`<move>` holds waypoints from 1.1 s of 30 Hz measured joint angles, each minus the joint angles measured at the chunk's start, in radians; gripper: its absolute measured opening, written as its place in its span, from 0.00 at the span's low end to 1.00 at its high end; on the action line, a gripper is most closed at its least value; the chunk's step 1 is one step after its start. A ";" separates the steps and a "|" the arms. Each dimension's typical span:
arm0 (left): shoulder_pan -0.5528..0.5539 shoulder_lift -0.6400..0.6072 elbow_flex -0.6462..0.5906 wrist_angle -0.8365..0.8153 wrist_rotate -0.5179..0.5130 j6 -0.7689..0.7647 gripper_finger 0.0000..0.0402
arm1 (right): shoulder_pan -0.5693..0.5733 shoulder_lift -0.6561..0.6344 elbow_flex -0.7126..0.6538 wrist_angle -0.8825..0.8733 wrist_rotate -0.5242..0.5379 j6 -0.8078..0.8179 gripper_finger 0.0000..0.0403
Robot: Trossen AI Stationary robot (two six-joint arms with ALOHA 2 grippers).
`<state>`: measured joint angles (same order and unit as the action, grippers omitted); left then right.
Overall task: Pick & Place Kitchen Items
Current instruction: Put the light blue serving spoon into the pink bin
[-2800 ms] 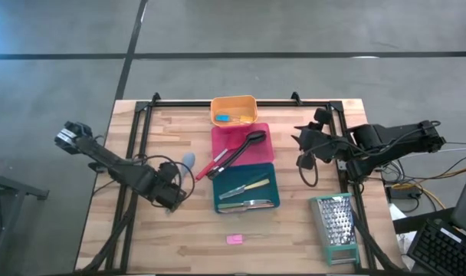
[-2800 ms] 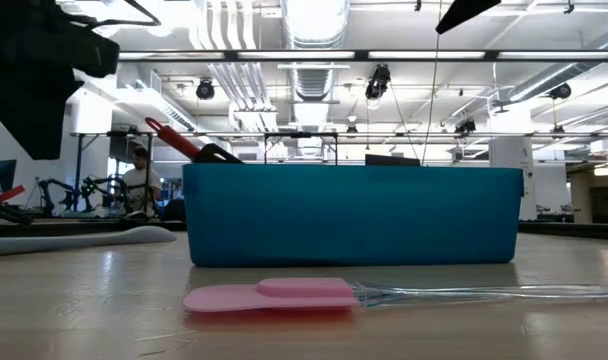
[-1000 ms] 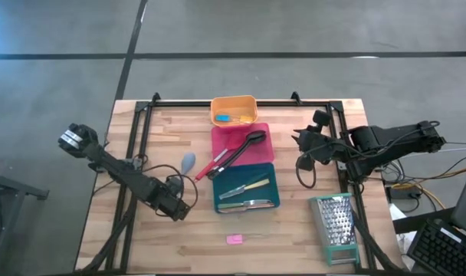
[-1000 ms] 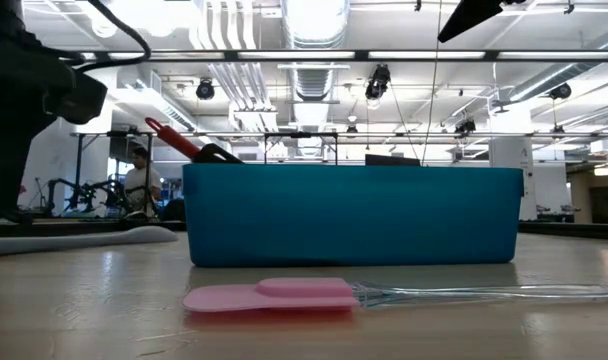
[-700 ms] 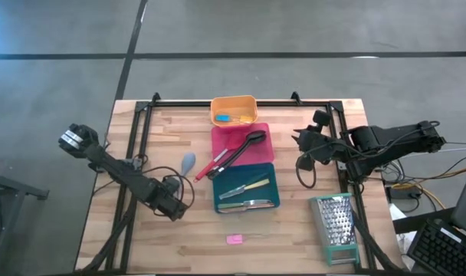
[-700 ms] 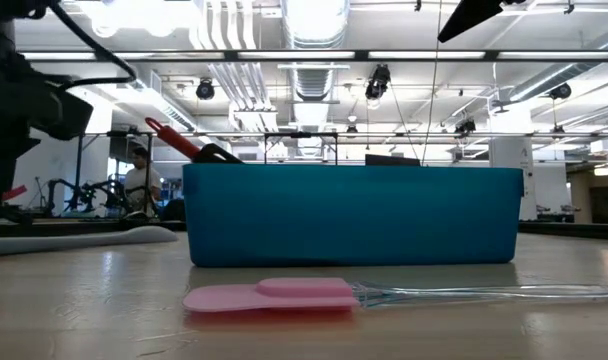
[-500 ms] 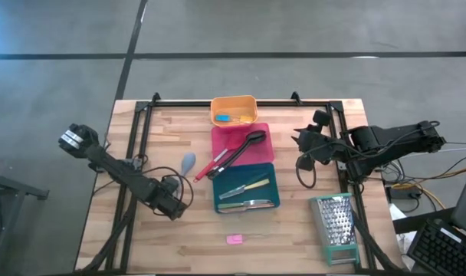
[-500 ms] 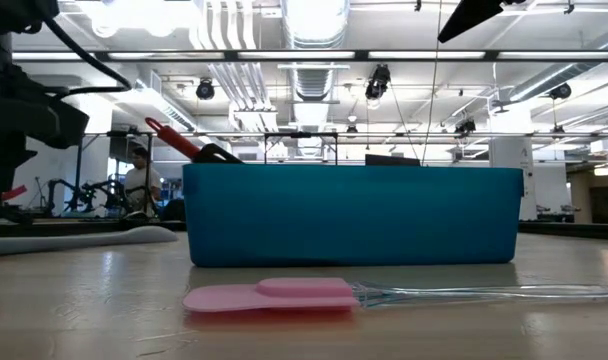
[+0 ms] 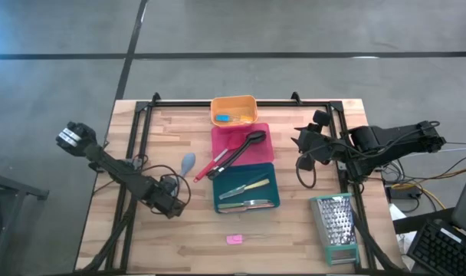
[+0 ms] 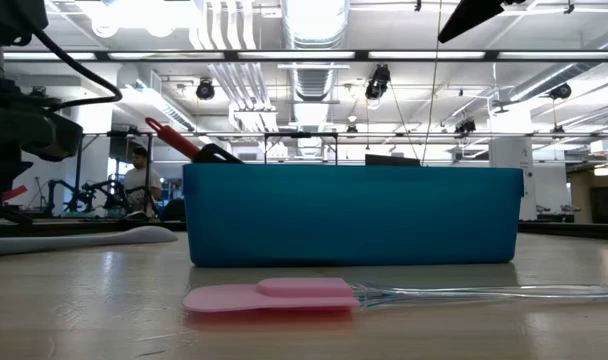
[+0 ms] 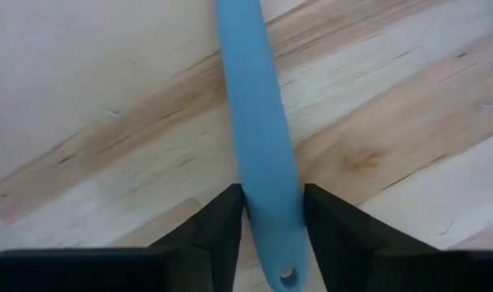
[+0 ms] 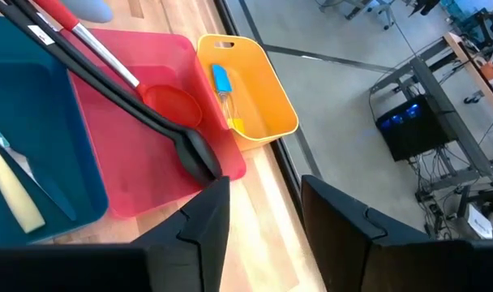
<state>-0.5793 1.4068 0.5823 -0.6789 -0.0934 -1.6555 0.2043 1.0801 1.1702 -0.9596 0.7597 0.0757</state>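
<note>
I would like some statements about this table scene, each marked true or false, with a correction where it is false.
1. The small pink spatula with a clear handle lies inside the teal rectangular tray. False: it lies on the wooden table, in front of that tray.
2. The left end effector has its fingers on either side of a long light blue utensil handle. True.
3. The tall metal box grater stands in the orange tray. False: it stands near the table's right front corner.
4. A black spoon rests over the pink tray. True.
5. The right end effector holds the black spoon. False: its fingers are apart and empty.
</note>
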 joint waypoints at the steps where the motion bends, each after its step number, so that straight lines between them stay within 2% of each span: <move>1: 0.000 0.004 -0.002 -0.001 -0.003 0.005 0.33 | 0.000 0.000 0.000 0.000 0.000 0.000 0.37; 5: 0.000 0.009 -0.012 0.000 -0.022 0.024 0.22 | 0.000 0.000 0.000 0.000 0.000 0.000 0.39; 11: -0.001 -0.003 -0.018 -0.003 -0.088 0.047 0.22 | 0.000 0.000 0.000 0.000 0.000 0.000 0.41; 22: 0.005 -0.083 -0.027 -0.106 -0.419 0.018 0.22 | 0.000 0.000 0.000 0.000 0.000 0.001 0.45; 27: 0.004 -0.116 -0.024 -0.122 -0.477 0.004 0.22 | 0.000 0.000 0.000 0.000 0.000 0.001 0.46; 33: 0.002 -0.153 -0.018 -0.115 -0.523 0.026 0.22 | 0.000 0.000 0.000 0.000 0.000 0.000 0.42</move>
<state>-0.5770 1.2540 0.5647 -0.7940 -0.6163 -1.6292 0.2043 1.0801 1.1702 -0.9596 0.7597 0.0761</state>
